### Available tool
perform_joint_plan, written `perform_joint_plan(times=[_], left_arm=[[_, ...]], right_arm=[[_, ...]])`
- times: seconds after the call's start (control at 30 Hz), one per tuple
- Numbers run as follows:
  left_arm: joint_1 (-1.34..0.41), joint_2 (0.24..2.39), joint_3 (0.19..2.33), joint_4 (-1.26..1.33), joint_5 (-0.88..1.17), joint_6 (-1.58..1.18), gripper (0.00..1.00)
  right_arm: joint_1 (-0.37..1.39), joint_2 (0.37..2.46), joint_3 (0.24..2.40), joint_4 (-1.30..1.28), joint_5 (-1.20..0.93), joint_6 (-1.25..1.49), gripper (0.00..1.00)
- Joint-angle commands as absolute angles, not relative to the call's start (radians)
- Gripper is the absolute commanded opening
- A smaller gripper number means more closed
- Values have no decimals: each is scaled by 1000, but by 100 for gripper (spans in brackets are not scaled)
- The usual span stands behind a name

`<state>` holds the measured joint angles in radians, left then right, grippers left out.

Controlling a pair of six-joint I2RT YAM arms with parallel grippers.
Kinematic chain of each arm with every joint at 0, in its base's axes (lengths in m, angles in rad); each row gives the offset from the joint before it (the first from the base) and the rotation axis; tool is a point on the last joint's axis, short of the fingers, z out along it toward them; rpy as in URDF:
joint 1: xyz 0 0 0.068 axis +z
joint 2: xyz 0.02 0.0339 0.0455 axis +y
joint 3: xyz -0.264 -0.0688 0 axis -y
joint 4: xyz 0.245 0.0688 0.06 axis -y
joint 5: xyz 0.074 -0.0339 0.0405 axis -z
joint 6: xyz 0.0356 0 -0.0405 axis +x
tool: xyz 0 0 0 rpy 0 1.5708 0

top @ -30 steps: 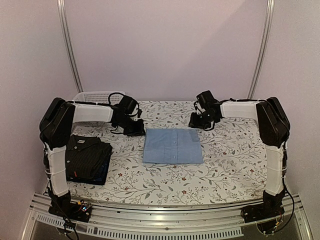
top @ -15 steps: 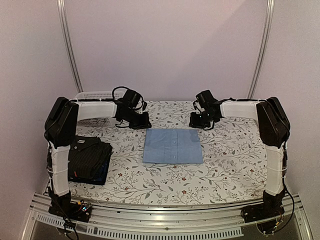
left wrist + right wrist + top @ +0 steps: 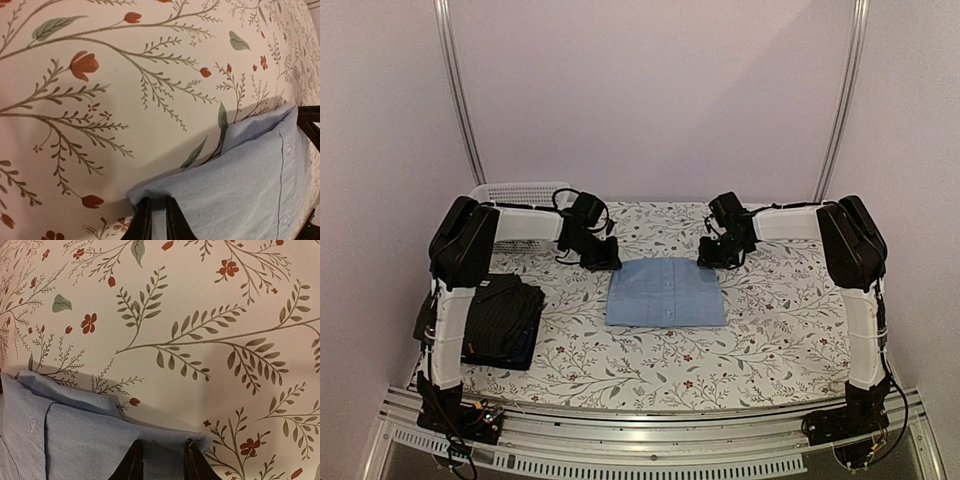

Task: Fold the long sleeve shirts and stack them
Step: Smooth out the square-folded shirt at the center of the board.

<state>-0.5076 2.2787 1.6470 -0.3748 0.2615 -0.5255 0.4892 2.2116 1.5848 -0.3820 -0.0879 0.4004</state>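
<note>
At the far corners of the light blue shirt (image 3: 666, 292), the left gripper (image 3: 157, 201) pinches cloth and the right gripper (image 3: 163, 444) stands part-open, seemingly readying a fold.

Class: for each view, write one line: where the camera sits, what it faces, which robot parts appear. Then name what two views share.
Top external: high behind the bases, looking down at the floral table; left arm, right arm, left end effector and right end effector show.
Left wrist: on the left arm, close over a corner of the light blue shirt; its fingertips and part of the right gripper show.
Right wrist: likewise over another shirt corner; only its fingertips.
Shared: all three views show that shirt on the table.
</note>
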Motion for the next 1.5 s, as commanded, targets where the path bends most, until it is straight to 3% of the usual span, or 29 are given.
perform_joint_plan(times=[0.0, 0.33, 0.73, 1.17, 1.47], left_arm=[[-500, 2257, 1647, -401, 260, -512, 13], [-502, 2008, 1485, -396, 215, -519, 18], [-651, 1825, 1178, -266, 399, -587, 19], [-678, 1799, 983, -209, 371, -640, 18], [-636, 1712, 970, -244, 324, -646, 23]], right_arm=[[497, 2141, 1590, -428, -19, 383, 29], [685, 1937, 1486, -464, 158, 397, 45], [903, 1963, 1431, -503, 211, 499, 63], [953, 2114, 1442, -571, 266, 550, 80], [955, 1989, 1449, -586, 308, 573, 83]])
